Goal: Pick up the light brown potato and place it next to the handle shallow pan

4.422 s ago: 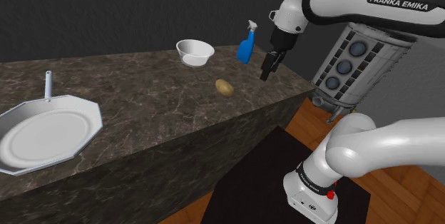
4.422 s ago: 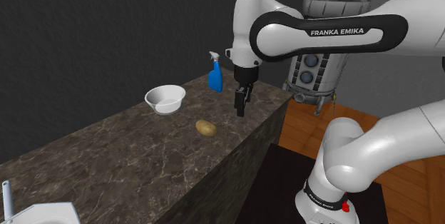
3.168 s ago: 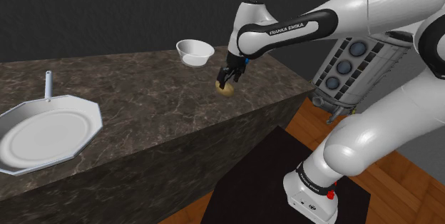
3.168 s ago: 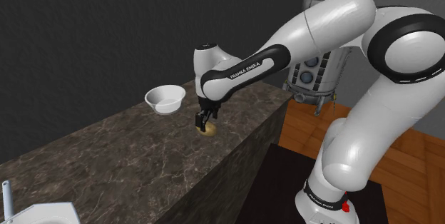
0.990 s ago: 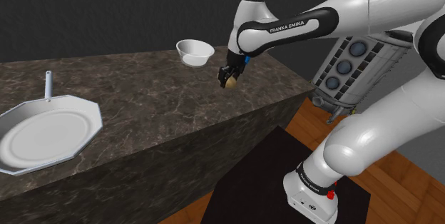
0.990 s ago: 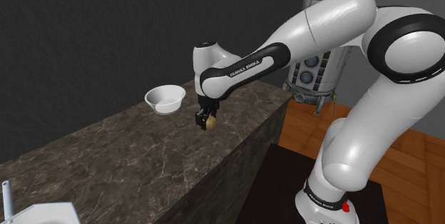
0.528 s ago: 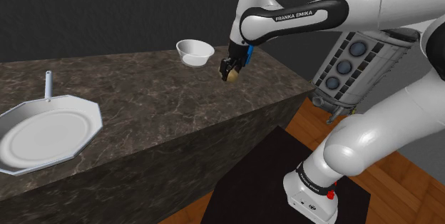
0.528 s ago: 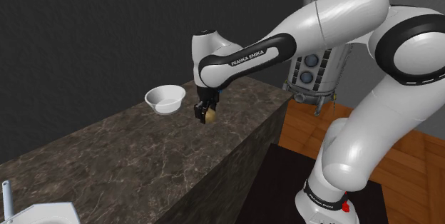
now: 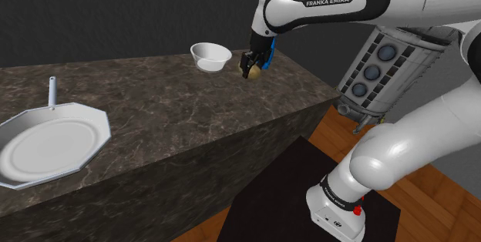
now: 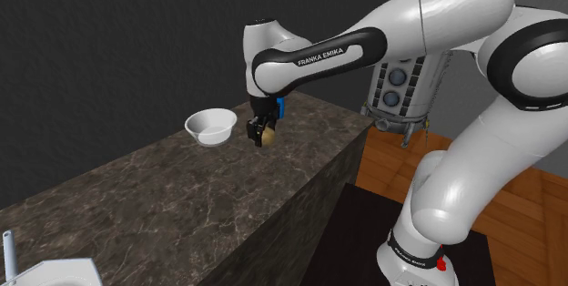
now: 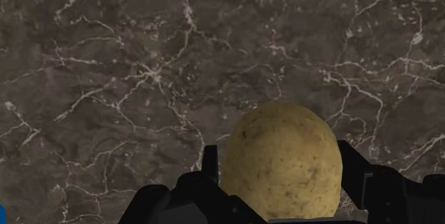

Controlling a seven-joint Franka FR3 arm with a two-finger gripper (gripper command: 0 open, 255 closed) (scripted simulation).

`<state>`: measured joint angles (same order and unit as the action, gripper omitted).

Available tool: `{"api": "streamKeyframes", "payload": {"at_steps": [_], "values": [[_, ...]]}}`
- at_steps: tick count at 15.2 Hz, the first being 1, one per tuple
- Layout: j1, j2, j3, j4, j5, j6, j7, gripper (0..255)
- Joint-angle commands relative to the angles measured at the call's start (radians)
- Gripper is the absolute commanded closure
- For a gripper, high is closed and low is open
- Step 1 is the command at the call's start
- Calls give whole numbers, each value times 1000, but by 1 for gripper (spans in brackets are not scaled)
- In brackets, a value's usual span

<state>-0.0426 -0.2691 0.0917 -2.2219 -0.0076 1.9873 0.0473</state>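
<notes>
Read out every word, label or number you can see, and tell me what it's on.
"FRANKA EMIKA": white letters on the arm's dark link, readable in both exterior views.
Small white print on the base's dark band: too small to read.
No other text is visible.

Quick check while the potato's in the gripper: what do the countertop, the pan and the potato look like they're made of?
The countertop looks like dark brown polished stone, likely marble, going by its white veining. The shallow pan is drawn plain white with a pale handle, so its material is unclear. The potato has matte tan skin with fine dark specks.
</notes>
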Motion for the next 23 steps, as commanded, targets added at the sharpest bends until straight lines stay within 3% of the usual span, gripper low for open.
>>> {"api": "streamKeyframes", "payload": {"at_steps": [1, 13, 23], "values": [[0, -6, 0, 20, 1, -27, 0, 255], [98, 316, 145, 382, -45, -78, 260, 255], [240, 680, 197, 873, -151, -228, 442, 255]]}}
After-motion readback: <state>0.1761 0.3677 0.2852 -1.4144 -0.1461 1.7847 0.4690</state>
